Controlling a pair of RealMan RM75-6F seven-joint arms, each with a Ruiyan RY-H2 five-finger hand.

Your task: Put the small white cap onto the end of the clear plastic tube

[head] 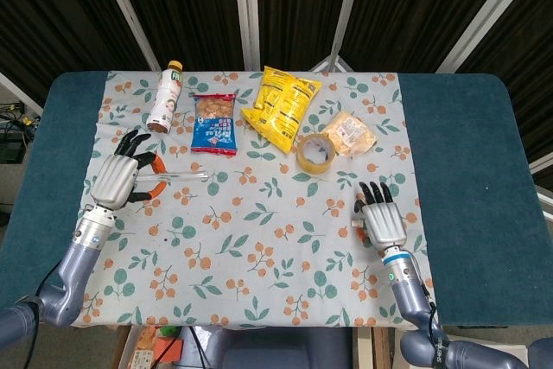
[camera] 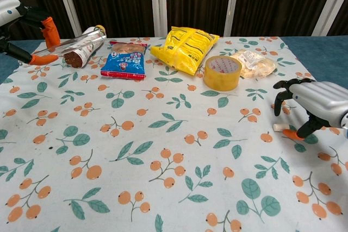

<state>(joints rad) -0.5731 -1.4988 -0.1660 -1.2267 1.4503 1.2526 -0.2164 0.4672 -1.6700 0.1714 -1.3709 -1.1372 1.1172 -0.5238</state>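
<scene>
My left hand (head: 117, 181) (camera: 22, 17) is raised at the table's left side and pinches the clear plastic tube (head: 177, 177) (camera: 73, 42) between orange-tipped fingers. The tube points toward the table's middle. The small white cap (camera: 278, 127) lies on the floral cloth near the right front. My right hand (head: 381, 224) (camera: 318, 99) hovers just over it, fingers spread and curled downward. Its orange thumb tip is on the cloth right beside the cap. From the head view the hand mostly hides the cap.
Along the back lie a drink bottle (head: 165, 97), a blue snack packet (head: 215, 124), a yellow chip bag (head: 281, 105), a roll of tape (head: 315, 153) and a clear bag of food (head: 352, 133). The floral cloth (head: 259, 257) covers the table's middle.
</scene>
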